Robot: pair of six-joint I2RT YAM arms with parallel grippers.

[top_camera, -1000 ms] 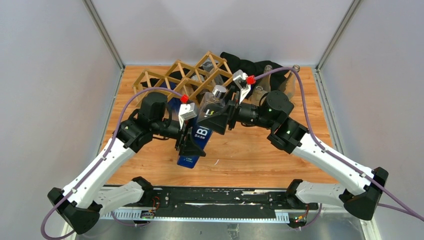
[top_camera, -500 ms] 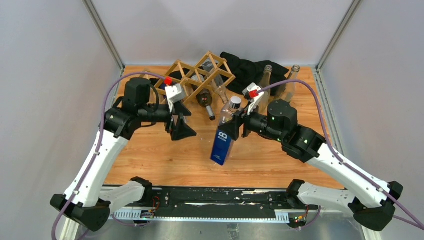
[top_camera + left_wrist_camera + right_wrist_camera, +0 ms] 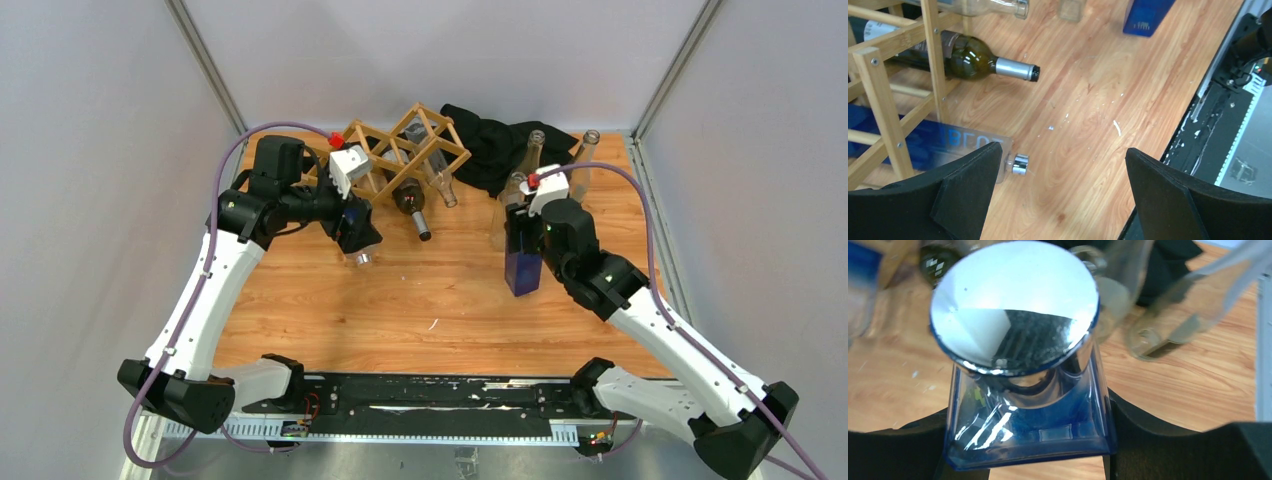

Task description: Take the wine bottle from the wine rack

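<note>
The light-wood wine rack [image 3: 400, 150] stands at the back left of the table. A dark green wine bottle [image 3: 970, 57] with a silver foil neck lies in one of its cells, neck pointing out. Below it a second blue bottle [image 3: 948, 145] with a silver cap lies in a lower cell. My left gripper [image 3: 1062, 150] hangs open and empty high above that cap. My right gripper [image 3: 1028, 412] is shut on a square blue bottle [image 3: 523, 268] with a silver cap [image 3: 1015, 305], held upright above the wood right of centre.
A black cloth [image 3: 495, 140] lies behind the rack's right end. Clear empty bottles [image 3: 532, 152] [image 3: 585, 150] stand at the back right, close to the held bottle. A clear bottle [image 3: 993, 6] lies in an upper cell. The black rail [image 3: 420, 400] lines the near edge.
The left gripper let go of the blue bottle, opened wide and swung back to the rack. The right arm carried that bottle rightward and turned it upright above the table.
</note>
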